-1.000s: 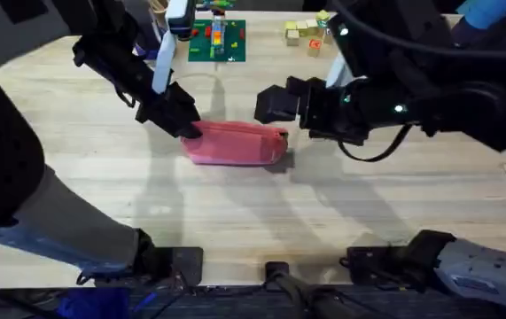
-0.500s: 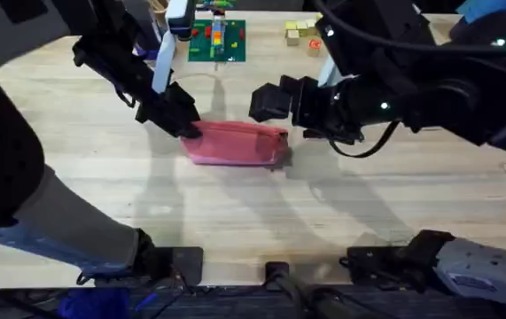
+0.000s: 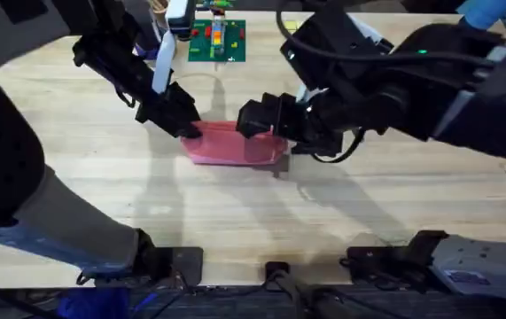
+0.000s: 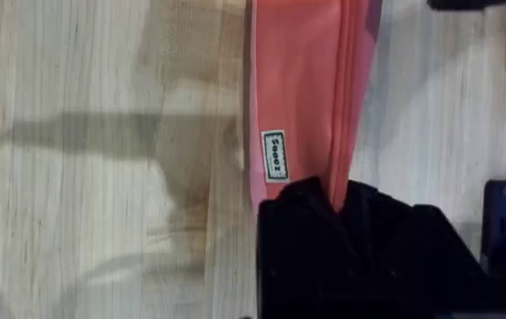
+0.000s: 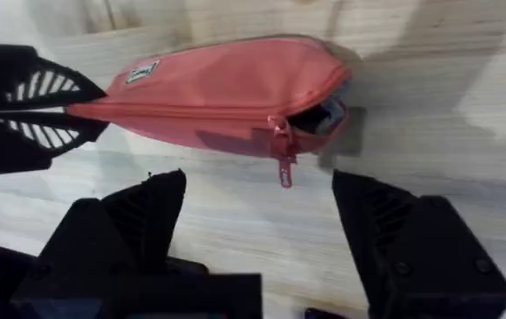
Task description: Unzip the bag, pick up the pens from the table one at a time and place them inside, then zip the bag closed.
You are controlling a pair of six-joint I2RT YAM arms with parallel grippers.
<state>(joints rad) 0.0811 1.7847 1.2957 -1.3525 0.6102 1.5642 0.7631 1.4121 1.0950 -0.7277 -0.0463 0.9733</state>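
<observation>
Matt pink cloth bag (image 5: pixel 226 89), pale grained wooden table (image 3: pixel 235 213)

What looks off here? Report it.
Nothing looks damaged or spilled. The bag is held upright, its zipper partly open at one end. The left gripper pinches the other end, and the right gripper hovers open near the zipper pull.

bag (image 3: pixel 230 146) mid-table (image 3: pixel 102 186) (between claws)
</observation>
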